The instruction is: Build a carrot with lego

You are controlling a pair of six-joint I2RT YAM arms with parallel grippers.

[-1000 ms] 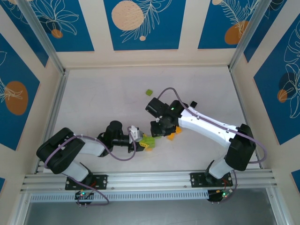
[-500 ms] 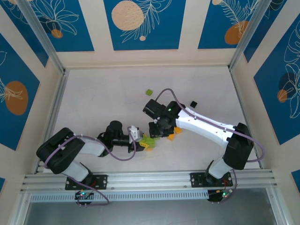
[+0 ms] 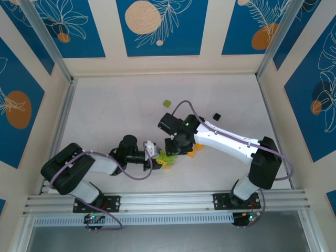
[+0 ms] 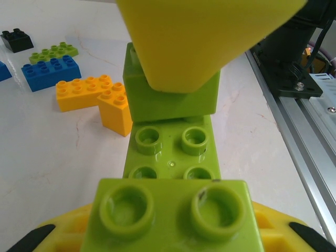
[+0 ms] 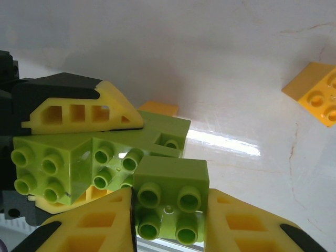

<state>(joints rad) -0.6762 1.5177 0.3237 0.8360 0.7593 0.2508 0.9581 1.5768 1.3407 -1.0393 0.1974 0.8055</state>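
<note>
So both my arms are folded in low over the white worktop (image 3: 105, 115), meeting just in from the middle of its near edge. The left arm lies stretched out flat toward the right, and the right arm reaches across to the left with its elbow out near the right side. My left gripper (image 4: 168, 233) is pinched on a chunky lime green plastic block (image 4: 170, 212), which sits on one end of a flat lime green studded plate (image 4: 170, 152). My right gripper (image 5: 170, 228) is clamped on a lime green two-by-two plastic brick (image 5: 170, 202) at the plate's other end, touching it, though I can't tell if it's pushed fully down. Its yellow finger (image 4: 210, 37) hangs right in front of my left camera and blocks a lot. Just beside the green stack, a couple of orange plastic bricks (image 4: 84, 94) rest on the worktop, touching each other. Past them toward the back edge are a blue studded brick (image 4: 50, 71), a thin lime green strip (image 4: 52, 51) and a tiny black brick (image 4: 16, 39). One more small lime green piece (image 3: 167, 103) lies alone near the worktop's middle, well apart.
</note>
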